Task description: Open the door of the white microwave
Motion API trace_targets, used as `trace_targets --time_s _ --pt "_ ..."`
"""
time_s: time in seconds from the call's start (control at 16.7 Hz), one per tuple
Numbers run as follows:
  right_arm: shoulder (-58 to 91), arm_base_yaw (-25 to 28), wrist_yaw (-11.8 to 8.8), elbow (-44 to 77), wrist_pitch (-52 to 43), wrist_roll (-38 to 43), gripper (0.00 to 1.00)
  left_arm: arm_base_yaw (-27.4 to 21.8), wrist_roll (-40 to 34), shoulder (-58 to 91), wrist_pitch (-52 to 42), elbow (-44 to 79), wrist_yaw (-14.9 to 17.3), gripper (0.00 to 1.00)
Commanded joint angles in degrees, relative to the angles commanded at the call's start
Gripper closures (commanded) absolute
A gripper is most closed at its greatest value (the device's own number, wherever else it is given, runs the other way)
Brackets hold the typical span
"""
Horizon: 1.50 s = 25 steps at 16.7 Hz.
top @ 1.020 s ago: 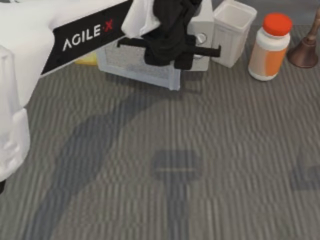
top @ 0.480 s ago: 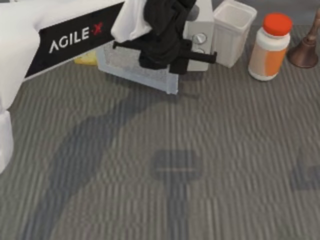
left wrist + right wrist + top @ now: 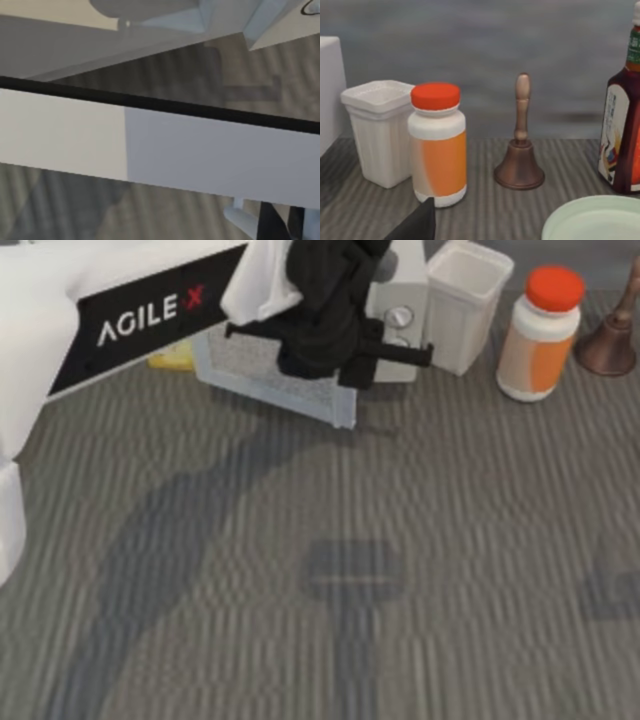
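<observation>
The white microwave (image 3: 405, 290) stands at the table's far edge, near the middle, mostly under my left arm. Its door (image 3: 250, 365), with the speckled mesh window, is swung partly outward, its free edge nearest the table's centre. My left gripper (image 3: 355, 370) hangs over that free edge. In the left wrist view the door's top edge (image 3: 200, 150) runs across as a wide pale band, and the dark fingers (image 3: 270, 225) close on the slim handle (image 3: 240, 220). My right arm is out of the top view; a dark part of its gripper (image 3: 417, 225) shows in the right wrist view.
Right of the microwave stand a white square tub (image 3: 465, 300), an orange-capped bottle (image 3: 540, 330) and a bronze bell (image 3: 610, 340). A yellow object (image 3: 170, 360) peeks out left of the door. The right wrist view also shows a dark sauce bottle (image 3: 622, 130) and a pale plate (image 3: 595, 220).
Over the last second my left arm drew back to the left and the door's free edge swung further out with the gripper. In the last half second almost nothing moved.
</observation>
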Motion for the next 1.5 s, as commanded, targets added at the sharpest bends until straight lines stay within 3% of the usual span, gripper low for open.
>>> trace_targets --time_s 0.72,1.26,1.5 --pt "0.0 0.0 0.0 0.0 0.0 0.0 0.0 0.0 0.0 0.0 0.0 0.0 0.0 1.0" --pt "0.0 0.0 0.0 0.0 0.0 0.0 0.0 1.22 6.38 -5.14 3.63 -7.84 3.52 1.0" --pt "0.0 0.0 0.0 0.0 0.0 0.0 0.0 1.26 6.57 -5.27 3.71 -8.07 3.62 1.0"
